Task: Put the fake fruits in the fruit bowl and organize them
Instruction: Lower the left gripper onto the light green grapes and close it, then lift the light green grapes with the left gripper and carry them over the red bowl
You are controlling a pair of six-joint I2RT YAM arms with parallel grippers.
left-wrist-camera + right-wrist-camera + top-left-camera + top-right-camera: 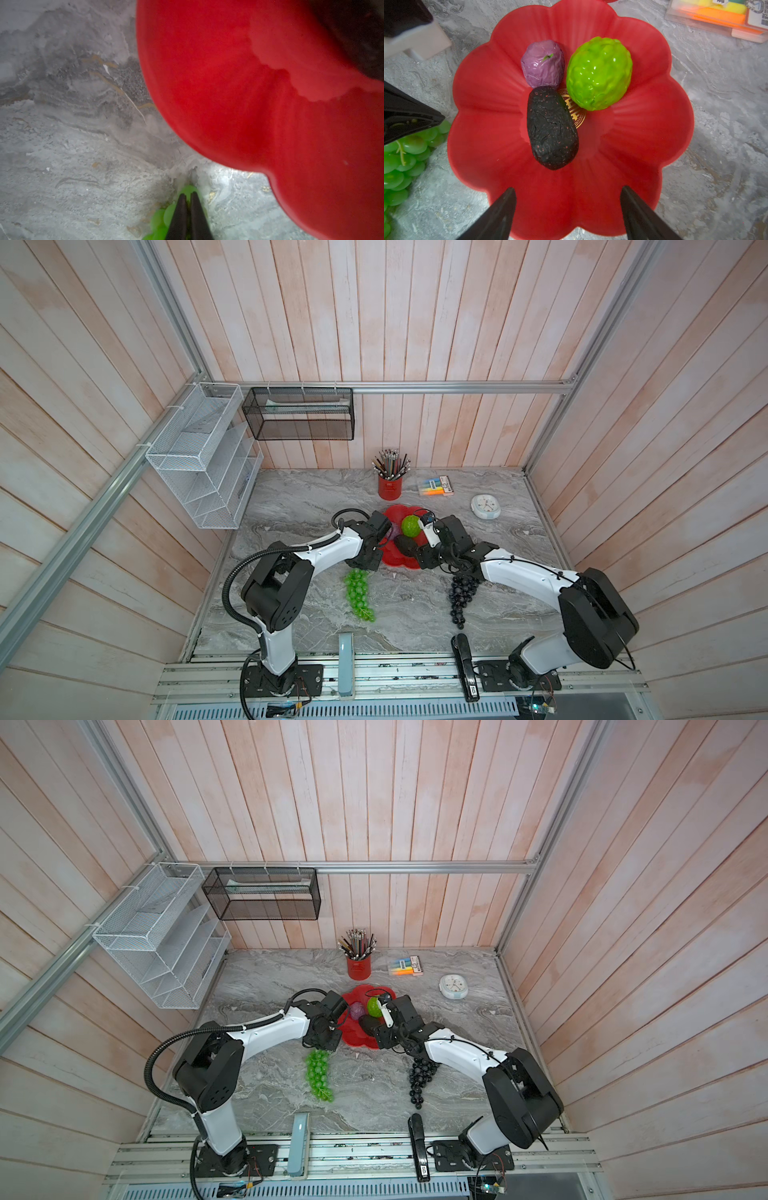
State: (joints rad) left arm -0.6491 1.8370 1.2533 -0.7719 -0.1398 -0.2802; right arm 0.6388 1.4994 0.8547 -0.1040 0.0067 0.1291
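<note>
on the grey marble table (299,497), about midway across, sits the fruit bowl (392,514), the red flower-shaped dish, and three of the fake fruits are already in it. the bumpy lime-green ball (599,73) is toward 1 o'clock of the gold emblem (576,118), the small purple ball (543,63) toward 10 o'clock, and the dark rough avocado-like oval (552,128) toward 6 o'clock, one end touching the purple ball and its side covering part of the emblem. the other two lie out on the marble: the green grape bunch (359,593) at 7 o'clock of the bowl, just off its rim, and the purple-black grape bunch (461,597) at 5 o'clock, its top end tucked under the right arm. the left gripper (187,195) points down at the top end of the green bunch, fingers squeezed tight together with grapes bulging on either side, so it has the bunch nipped there while the rest rests on the table. the right gripper (568,190) hangs over the bowl's 5 o'clock rim, fingers spread wide and holding nothing. at 12 o'clock of the bowl stands a red pencil cup (390,485), with a pack of highlighters (436,485) at 1 o'clock and a small white clock (485,506) at 2 o'clock.
</note>
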